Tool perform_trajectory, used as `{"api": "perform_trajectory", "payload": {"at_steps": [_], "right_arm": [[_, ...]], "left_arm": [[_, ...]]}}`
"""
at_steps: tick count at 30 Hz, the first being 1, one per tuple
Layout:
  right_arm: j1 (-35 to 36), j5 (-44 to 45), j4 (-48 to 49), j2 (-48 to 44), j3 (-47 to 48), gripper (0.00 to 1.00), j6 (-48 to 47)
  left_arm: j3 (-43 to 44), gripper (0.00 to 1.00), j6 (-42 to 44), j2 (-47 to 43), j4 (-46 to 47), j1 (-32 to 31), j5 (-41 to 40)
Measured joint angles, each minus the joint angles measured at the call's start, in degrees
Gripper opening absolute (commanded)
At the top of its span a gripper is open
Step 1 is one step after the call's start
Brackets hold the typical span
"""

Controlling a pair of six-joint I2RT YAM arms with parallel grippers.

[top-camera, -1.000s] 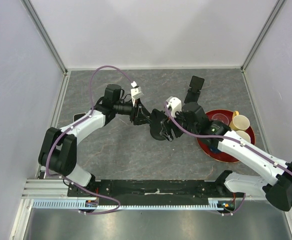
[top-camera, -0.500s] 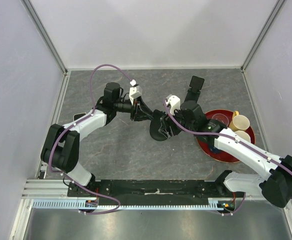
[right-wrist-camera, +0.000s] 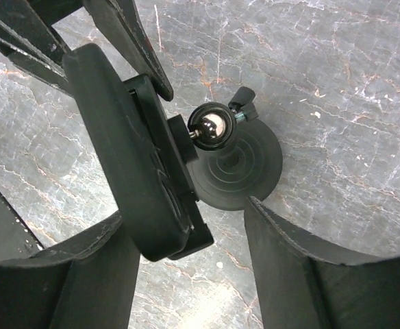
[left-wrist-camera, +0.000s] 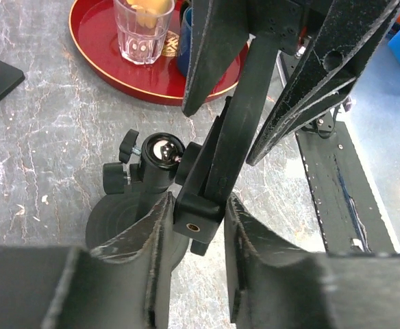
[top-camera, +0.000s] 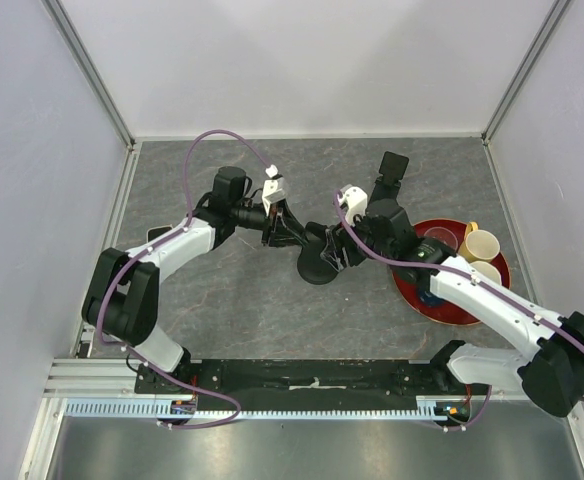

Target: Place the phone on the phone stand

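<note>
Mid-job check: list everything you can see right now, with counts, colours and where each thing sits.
phone: one, black, on the table at the left, by the left arm
phone stand: one, black, mid-table
tray: one, red, right of the stand
glass: one, clear, on the tray
cream cups: two, on the tray
blue item: one, on the tray, mostly hidden
flat black object: one, far side of the table
table: one, grey marbled
left gripper: closed on the stand's holder
right gripper: open, fingers either side of the stand's holder

No phone yet in the cradle of the black round-based phone stand (right-wrist-camera: pixel 238 168) my left gripper (left-wrist-camera: pixel 198 205) pinches.
</note>
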Motion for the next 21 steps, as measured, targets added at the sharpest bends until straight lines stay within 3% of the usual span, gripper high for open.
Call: {"api": "perform_trajectory", "payload": {"at_steps": [2, 6, 13, 16, 17, 21], "right_arm": [[0.0, -0.3, 0.1, 0.0, -0.3, 0.58, 0.2], [0.0, -1.8, 0.8, 0.3, -0.3, 0.52, 0.4], [-0.2, -3.3, 1.9, 1.0, -0.5, 0.47, 1.2], [-0.3, -3.3, 2.2, 1.0, -0.8, 0.62, 1.8], [-0.3, -3.3, 2.4, 1.0, -0.9, 0.69, 2.2], [-0.2, -3.1, 2.8, 0.6, -1.2, 0.88, 3.8]], "left_arm": [[0.5, 0.15, 2.2, 0.0, -1.6, -0.1, -0.1], [1.1, 0.03, 5.2, -0.1, -4.0, -0.5, -0.6], [1.5, 0.02, 8.5, -1.0, -6.8, -0.9, -2.5], [1.2, 0.06, 8.9, -1.8, -7.1, -1.2, -4.0], [1.0, 0.16, 8.9, -2.1, -7.0, -1.4, -4.7], [-0.2, 0.29, 8.9, -4.0, -7.1, -1.7, -7.3]]}}
